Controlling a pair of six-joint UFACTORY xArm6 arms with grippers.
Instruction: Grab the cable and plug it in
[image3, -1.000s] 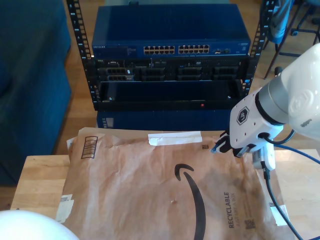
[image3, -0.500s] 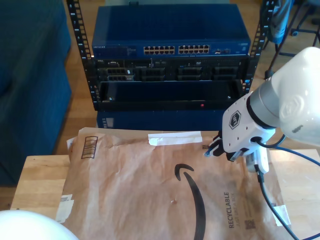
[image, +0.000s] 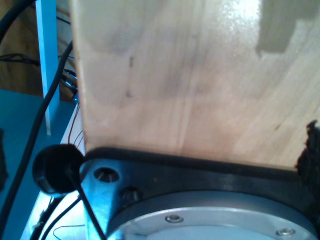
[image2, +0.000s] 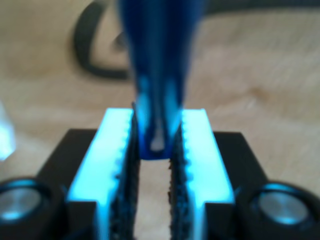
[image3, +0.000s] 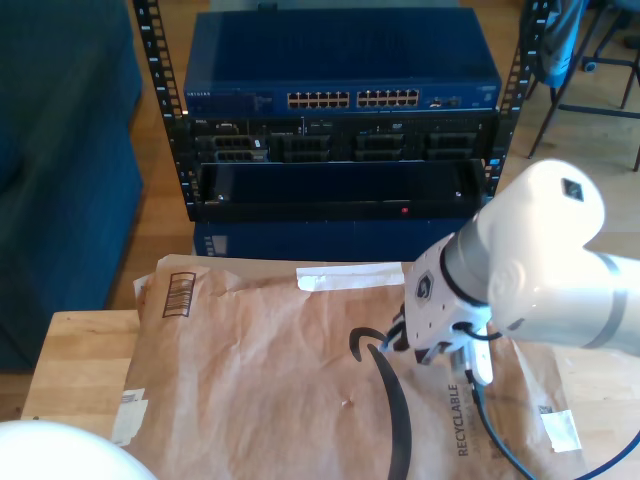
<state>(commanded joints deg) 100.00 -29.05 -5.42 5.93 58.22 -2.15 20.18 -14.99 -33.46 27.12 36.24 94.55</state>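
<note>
A big brown paper envelope is lying on the wooden table. Behind it, a blue box with many little holes is sitting in a black rack.

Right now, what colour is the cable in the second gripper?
Bright blue cable, clearest in the second wrist view.
</note>
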